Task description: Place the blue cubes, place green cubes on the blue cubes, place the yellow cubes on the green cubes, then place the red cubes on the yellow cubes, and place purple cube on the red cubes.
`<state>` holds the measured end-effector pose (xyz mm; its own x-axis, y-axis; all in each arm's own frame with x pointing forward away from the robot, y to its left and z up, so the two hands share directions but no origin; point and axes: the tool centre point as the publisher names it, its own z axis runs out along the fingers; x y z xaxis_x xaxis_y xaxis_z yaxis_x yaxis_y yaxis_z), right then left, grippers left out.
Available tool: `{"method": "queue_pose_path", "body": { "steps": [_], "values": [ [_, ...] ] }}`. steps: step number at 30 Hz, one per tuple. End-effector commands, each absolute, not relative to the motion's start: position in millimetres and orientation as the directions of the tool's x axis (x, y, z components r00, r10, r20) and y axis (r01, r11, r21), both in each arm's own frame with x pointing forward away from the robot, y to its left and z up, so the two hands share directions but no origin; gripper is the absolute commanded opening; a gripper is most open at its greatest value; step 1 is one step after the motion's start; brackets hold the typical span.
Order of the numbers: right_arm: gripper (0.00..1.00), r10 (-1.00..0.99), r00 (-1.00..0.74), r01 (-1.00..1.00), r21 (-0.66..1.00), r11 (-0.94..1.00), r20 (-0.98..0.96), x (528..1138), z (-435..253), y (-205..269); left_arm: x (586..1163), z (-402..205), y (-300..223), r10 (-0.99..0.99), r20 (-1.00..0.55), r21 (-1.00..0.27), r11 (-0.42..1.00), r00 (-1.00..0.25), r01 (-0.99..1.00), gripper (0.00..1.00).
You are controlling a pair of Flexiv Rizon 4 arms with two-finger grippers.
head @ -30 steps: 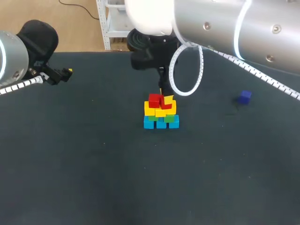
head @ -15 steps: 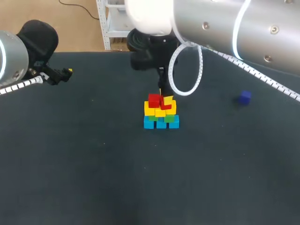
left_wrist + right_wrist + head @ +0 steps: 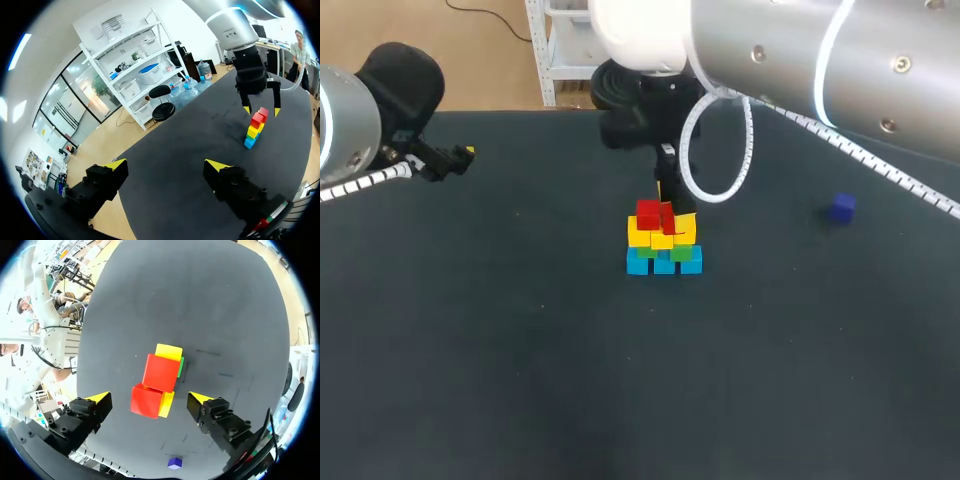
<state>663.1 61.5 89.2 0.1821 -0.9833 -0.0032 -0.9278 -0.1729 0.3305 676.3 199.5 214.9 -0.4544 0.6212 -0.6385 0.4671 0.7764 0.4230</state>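
Note:
A small stack stands mid-table: blue cubes (image 3: 664,262) at the base, green cubes (image 3: 680,253) on them, yellow cubes (image 3: 662,237) above, and two red cubes (image 3: 655,214) on top. My right gripper (image 3: 665,198) hangs open just above the red cubes (image 3: 161,372), its fingers wide apart on either side and touching nothing. The purple cube (image 3: 840,207) lies alone at the right (image 3: 174,463). My left gripper (image 3: 460,158) is open and empty at the far left, well away from the stack (image 3: 255,129).
The right arm's white cable loop (image 3: 715,150) hangs behind the stack. The dark table (image 3: 520,350) lies bare around the stack and toward the front edge.
My right gripper has opened, letting go of the second red cube on the stack. The left arm has not moved.

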Motion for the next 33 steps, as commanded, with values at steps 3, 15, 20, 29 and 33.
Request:
{"method": "queue_pose_path", "body": {
  "steps": [3, 15, 20, 29, 33],
  "values": [
    [1.00, -0.987, 0.157, -0.938, 0.307, -0.162, -0.041, 660.0, 103.2, 49.2, 675.5, 214.1, 199.5, 0.620, -0.641, 0.424, 0.778, -0.453, 0.464, 1.00],
    [1.00, -0.968, 0.112, -0.992, 0.034, -0.123, -0.225, 633.5, 193.6, -16.2, 675.5, 214.1, 199.5, 0.620, -0.641, 0.424, 0.778, -0.453, 0.464, 1.00],
    [1.00, -0.989, -0.013, -0.996, -0.085, 0.026, -0.145, 613.4, 209.8, -67.2, 675.5, 214.1, 199.5, 0.620, -0.641, 0.424, 0.778, -0.453, 0.464, 1.00],
    [1.00, -0.970, -0.235, -0.970, -0.077, 0.230, 0.061, 594.0, 167.3, -128.5, 675.5, 214.1, 199.5, 0.620, -0.641, 0.424, 0.778, -0.453, 0.464, 1.00],
    [1.00, -0.951, -0.298, -0.953, -0.089, 0.291, 0.080, 591.2, 152.8, -153.1, 675.5, 214.1, 199.5, 0.620, -0.641, 0.424, 0.778, -0.453, 0.464, 1.00]
  ]
}}
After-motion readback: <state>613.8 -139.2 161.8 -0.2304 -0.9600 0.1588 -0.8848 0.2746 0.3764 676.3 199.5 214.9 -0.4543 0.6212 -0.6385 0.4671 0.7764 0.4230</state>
